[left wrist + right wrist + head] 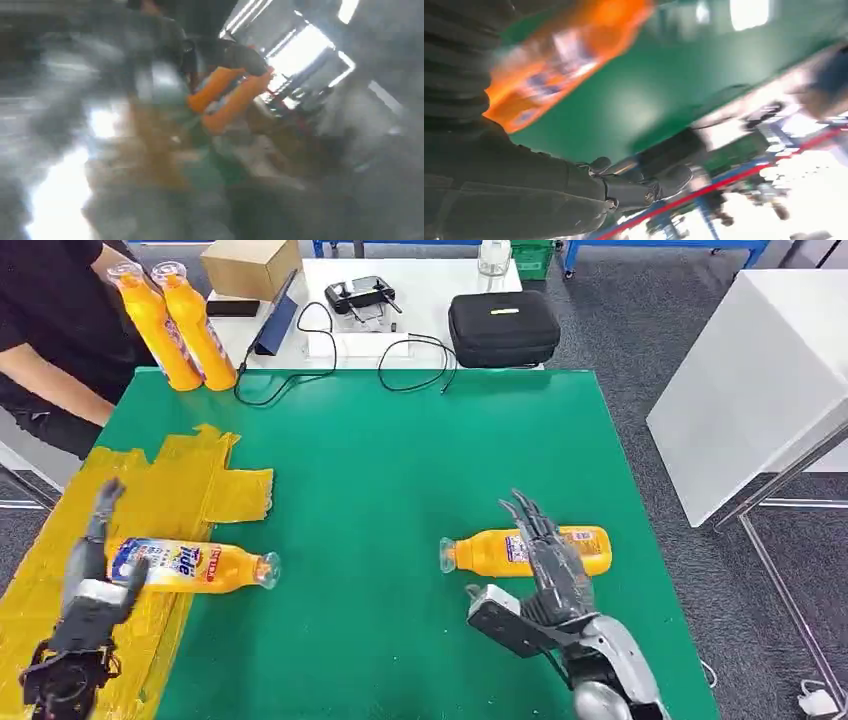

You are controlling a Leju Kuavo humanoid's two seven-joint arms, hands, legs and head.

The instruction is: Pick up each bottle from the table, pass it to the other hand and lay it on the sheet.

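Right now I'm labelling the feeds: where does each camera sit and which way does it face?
Head view: high on the body, looking down at the green table; left hand and right hand show.
Left wrist view: blurred; faces two upright bottles.
Right wrist view: behind the right hand, facing the lying bottle, shared with head view.

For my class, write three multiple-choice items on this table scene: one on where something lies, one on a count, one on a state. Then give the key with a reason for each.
1. Where does the bottle near the left hand lie?
A. On the yellow sheet
B. In the cardboard box
C. On the floor

2. How many orange bottles stand upright at the far left corner?
A. None
B. Two
C. Five

3. The right hand is:
A. Open
B. Gripping a cable
C. Holding the black case

Key: A, the left bottle lies mostly on the yellow sheet; B, two upright bottles; A, its fingers are spread over the right bottle.
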